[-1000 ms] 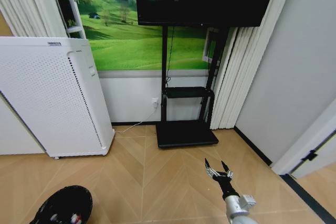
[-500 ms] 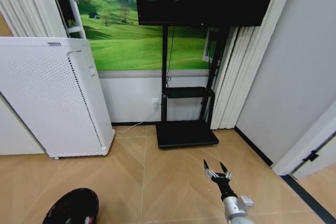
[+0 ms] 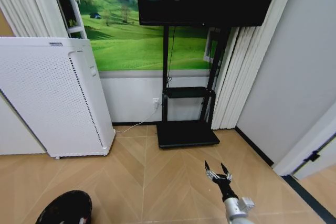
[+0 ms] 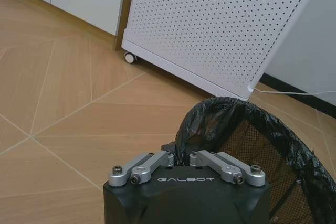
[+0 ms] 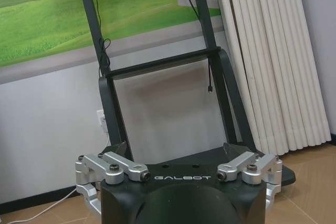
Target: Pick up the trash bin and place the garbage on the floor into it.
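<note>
Trash bin (image 3: 65,209) sits low at robot's left, bag-lined, some litter inside; left gripper (image 4: 181,159) pinches its rim w/ jaws closed. Right gripper (image 3: 219,174) hangs spread wide, empty, over floor. Risk: thin rim hold may slip, bin tips, contents spill near white appliance (image 3: 50,95).

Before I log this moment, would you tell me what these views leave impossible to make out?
- Trash bin: the head view's bottom edge cuts it off; its contents are too small to identify.
- Left gripper: its fingertips are hidden at the bin's rim, behind the gripper body in the left wrist view.
- Garbage on the floor: none in view.
- Right gripper: open and empty; the arm runs off the bottom edge.
</note>
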